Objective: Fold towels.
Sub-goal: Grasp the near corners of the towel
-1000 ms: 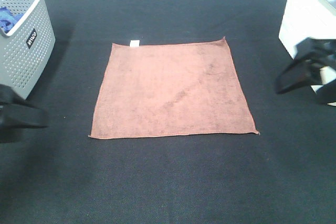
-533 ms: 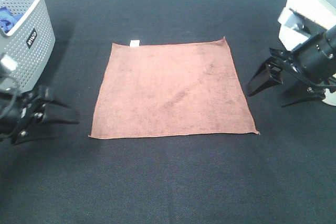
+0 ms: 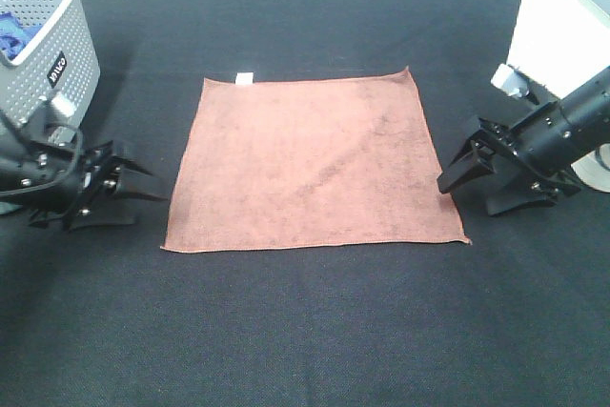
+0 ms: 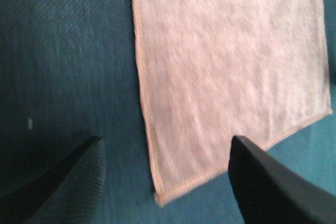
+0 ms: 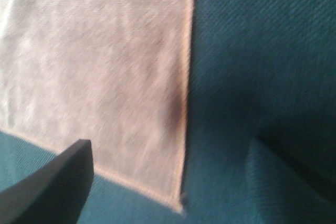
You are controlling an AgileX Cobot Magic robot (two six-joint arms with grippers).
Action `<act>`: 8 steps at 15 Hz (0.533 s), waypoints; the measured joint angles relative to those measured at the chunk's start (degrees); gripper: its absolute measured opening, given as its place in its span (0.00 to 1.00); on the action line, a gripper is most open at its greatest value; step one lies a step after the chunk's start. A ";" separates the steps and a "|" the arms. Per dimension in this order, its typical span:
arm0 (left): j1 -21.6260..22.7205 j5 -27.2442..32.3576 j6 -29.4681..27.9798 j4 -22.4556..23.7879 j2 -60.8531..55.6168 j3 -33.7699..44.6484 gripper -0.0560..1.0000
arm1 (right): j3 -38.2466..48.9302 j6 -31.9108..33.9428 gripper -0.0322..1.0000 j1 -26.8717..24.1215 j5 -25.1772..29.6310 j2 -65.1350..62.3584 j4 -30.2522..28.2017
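Note:
A reddish-brown square towel (image 3: 313, 161) lies flat on the black table, with a small white tag (image 3: 245, 78) on its far edge. My left gripper (image 3: 145, 195) is open and empty just left of the towel's near left corner. My right gripper (image 3: 465, 178) is open and empty just right of the towel's near right part. In the left wrist view the towel (image 4: 226, 72) shows pale, its corner between the two fingers (image 4: 262, 182). In the right wrist view the towel (image 5: 100, 72) and its corner lie between the fingers (image 5: 58, 187).
A grey perforated basket (image 3: 43, 64) with something blue inside stands at the far left. A white box (image 3: 562, 26) stands at the far right, with a small roll (image 3: 508, 80) next to it. The black mat (image 3: 305, 331) covers the table.
Both arms have moved inward toward the towel. The left gripper came in from the left edge, the right gripper came down and left from beside the white box. The towel has not moved.

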 joint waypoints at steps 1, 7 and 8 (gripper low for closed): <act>-0.97 -0.17 0.00 0.00 1.78 -1.43 0.66 | -0.57 -0.17 0.76 0.34 0.00 0.86 0.57; -9.74 1.72 0.00 -3.84 8.82 -9.91 0.65 | -6.70 -0.86 0.72 7.51 1.49 5.67 3.72; -9.74 1.72 0.00 -3.84 8.82 -9.91 0.65 | -6.70 -0.86 0.72 7.51 1.49 5.67 3.72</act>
